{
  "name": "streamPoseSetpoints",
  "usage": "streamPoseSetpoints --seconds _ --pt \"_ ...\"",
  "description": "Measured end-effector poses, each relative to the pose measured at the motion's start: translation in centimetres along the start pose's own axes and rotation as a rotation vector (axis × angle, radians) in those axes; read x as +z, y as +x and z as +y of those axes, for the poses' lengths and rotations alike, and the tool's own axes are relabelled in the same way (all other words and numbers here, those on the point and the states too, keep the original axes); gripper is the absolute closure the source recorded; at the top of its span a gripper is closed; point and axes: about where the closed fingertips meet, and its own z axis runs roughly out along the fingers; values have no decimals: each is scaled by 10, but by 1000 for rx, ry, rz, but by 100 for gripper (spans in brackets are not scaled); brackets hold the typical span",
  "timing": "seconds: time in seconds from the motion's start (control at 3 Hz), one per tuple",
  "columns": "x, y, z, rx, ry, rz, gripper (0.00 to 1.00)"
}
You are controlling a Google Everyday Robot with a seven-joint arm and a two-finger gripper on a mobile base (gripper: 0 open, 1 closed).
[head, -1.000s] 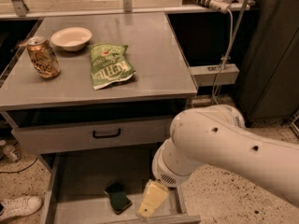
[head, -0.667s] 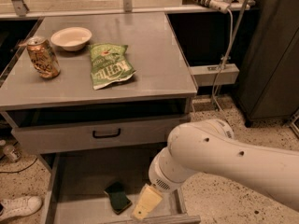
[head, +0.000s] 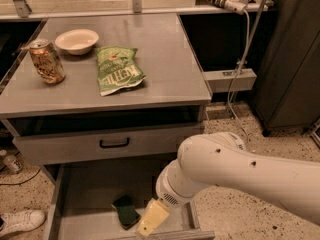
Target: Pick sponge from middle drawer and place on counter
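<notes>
Sponge (head: 126, 210) lies flat on the plain grey floor of the middle drawer (head: 87, 194), which stands pulled out at the bottom of the cabinet. It is a small rectangular block, dark green scrub face up, with a strip of yellow body showing along its near edge.

My pincer (head: 148, 225) hangs low inside that drawer, just beside the sponge on its right. It shows as a cream-coloured, wedge-shaped piece tapering down from my round white wrist. It stands fully open, but I cannot tell whether its tip touches the sponge. My arm (head: 240, 169), a thick, smooth white shell with a few small dark dots, crosses the lower right of the view and hides the drawer's right side.

Above the open drawer sits a flat drawer front (head: 60, 148) of matte grey metal with a slim black handle (head: 114, 143). Over it the counter (head: 165, 59) spreads as a broad, smooth grey rectangle. On it lies a green chip bag (head: 117, 70), crinkled and glossy, near the middle. A coppery can (head: 46, 60) stands upright by the left edge, its side dented. A shallow round white bowl (head: 77, 40) rests just behind the can, apart from the bag.

On the speckled floor (head: 235, 119) a white shoe (head: 20, 220) lies at the lower left. A thin white cable (head: 240, 59) hangs to the right of the cabinet.
</notes>
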Motion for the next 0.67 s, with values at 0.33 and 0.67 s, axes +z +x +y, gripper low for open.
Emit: streamPoseSetpoints --seconds 0.33,0.67 --pt "44 1 16 12 -27 0 0" --pt "79 -3 11 70 3 -39 0"
